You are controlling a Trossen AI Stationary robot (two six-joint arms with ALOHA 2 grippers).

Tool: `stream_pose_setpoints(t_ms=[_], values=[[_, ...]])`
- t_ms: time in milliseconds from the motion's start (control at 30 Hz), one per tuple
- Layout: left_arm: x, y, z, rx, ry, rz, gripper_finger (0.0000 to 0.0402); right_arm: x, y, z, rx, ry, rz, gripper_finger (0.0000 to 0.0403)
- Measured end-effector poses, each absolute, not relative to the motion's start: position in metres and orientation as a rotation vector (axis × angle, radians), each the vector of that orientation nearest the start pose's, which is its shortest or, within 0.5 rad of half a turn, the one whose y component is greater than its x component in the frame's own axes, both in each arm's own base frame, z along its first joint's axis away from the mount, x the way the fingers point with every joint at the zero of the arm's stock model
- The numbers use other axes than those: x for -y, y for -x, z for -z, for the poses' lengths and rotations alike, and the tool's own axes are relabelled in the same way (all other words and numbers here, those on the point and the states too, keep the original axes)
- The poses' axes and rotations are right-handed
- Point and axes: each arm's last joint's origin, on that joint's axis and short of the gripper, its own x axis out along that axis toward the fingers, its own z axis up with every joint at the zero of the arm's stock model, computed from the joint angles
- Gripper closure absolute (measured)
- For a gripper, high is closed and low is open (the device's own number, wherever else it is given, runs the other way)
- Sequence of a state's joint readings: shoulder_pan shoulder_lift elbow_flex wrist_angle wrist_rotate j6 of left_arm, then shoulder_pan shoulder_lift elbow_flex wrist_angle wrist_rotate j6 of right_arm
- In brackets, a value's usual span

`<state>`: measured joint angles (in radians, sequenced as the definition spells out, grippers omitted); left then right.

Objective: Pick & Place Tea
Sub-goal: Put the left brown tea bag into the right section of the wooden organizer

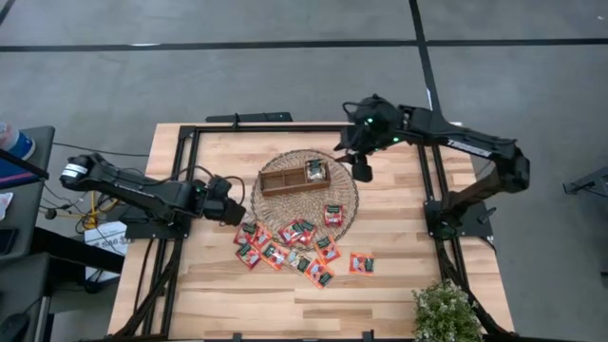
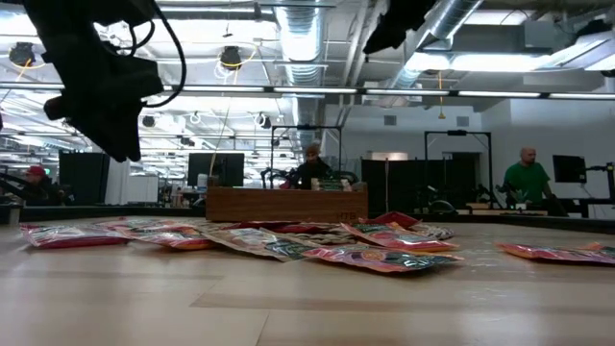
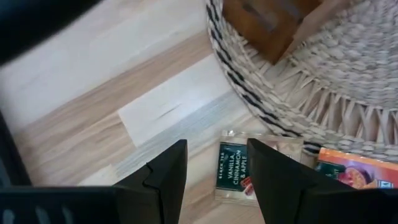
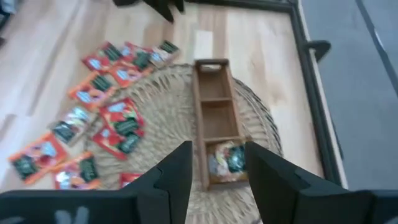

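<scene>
Several red-orange tea sachets (image 1: 290, 245) lie on the table and on the near edge of the round woven mat (image 1: 344, 223). One sachet (image 1: 314, 169) sits in the right compartment of the brown wooden tray (image 1: 285, 180); it also shows in the right wrist view (image 4: 227, 160). My left gripper (image 1: 237, 215) is open and empty, above a sachet (image 3: 234, 172) at the left end of the pile. My right gripper (image 1: 362, 169) is open and empty, just right of the tray, above the mat.
A potted plant (image 1: 445, 312) stands at the table's near right corner. Black frame rails (image 1: 190, 171) run along the left, right and far sides. Bare wood lies near the front edge. People sit in the room beyond the table (image 2: 524, 178).
</scene>
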<state>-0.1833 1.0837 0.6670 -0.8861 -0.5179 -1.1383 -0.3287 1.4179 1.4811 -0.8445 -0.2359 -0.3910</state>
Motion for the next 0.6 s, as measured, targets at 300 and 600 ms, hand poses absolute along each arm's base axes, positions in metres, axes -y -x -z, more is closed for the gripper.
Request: stream_pose_setpoints(t_ms=[300, 600], values=[[0.021, -0.185, -0.189, -0.963, 0.478, -0.841, 0.0243, 0.076, -0.274, -0.369, -0.799, 0.148, -0.105, 0.0258], [0.021, -0.195, -0.166, -1.094, 0.460, -0.884, 0.0243, 0.077, -0.283, -0.355, -0.876, 0.125, -0.126, 0.0259]])
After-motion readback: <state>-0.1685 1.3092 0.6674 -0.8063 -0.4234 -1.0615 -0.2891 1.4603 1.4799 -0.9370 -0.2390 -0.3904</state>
